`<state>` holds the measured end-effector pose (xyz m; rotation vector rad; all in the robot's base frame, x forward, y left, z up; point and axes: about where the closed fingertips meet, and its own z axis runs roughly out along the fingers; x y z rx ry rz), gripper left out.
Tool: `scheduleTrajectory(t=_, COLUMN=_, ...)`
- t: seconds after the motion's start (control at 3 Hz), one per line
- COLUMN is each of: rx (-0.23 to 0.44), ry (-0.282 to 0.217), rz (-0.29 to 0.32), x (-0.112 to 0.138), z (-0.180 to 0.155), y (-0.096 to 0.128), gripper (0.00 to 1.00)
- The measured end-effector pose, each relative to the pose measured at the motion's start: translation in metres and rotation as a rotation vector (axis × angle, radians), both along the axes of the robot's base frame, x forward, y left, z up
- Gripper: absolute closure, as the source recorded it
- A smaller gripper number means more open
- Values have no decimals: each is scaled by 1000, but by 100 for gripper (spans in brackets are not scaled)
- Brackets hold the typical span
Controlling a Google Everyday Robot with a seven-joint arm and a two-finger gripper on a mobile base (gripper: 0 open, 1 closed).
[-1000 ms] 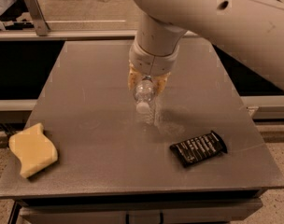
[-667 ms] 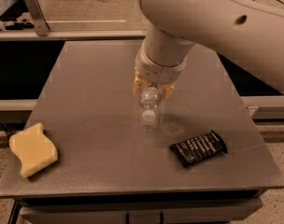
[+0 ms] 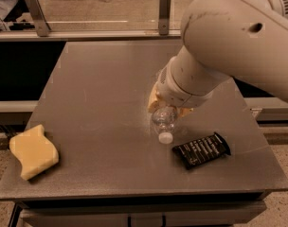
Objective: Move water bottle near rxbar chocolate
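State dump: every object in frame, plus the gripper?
gripper: over the table, right of centre, shut on water bottle.
water bottle: held, tilted, cap on and pointing down.
rxbar chocolate: lying flat, wrapped, apart from the bottle.
sponge: lying flat, front-left corner.

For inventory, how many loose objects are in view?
3: water bottle in the gripper, centre; rxbar chocolate right of it; yellow sponge, near left corner. Arm may hide more.

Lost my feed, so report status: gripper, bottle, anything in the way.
Gripper shut on water bottle, mid-table. Bottle tilted, cap close to rxbar chocolate, not touching. Yellow sponge far off, nothing between.
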<state>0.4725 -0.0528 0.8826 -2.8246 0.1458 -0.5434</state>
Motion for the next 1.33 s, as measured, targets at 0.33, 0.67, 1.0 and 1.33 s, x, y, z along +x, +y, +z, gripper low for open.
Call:
scheduleTrajectory(t=0.33, rx=0, ry=0, rz=0, x=0, z=0, y=0, gripper=100)
scheduleTrajectory(t=0.67, rx=15, ry=-29, rz=52, x=4, z=-2, y=-3, gripper=100)
scheduleTrajectory(t=1.0, rx=25, ry=-68, rz=154, x=5, z=-7, y=-5, gripper=100)
scheduleTrajectory(t=1.33, rx=5, ry=-64, rz=209, x=8, z=-18, y=-11, gripper=100)
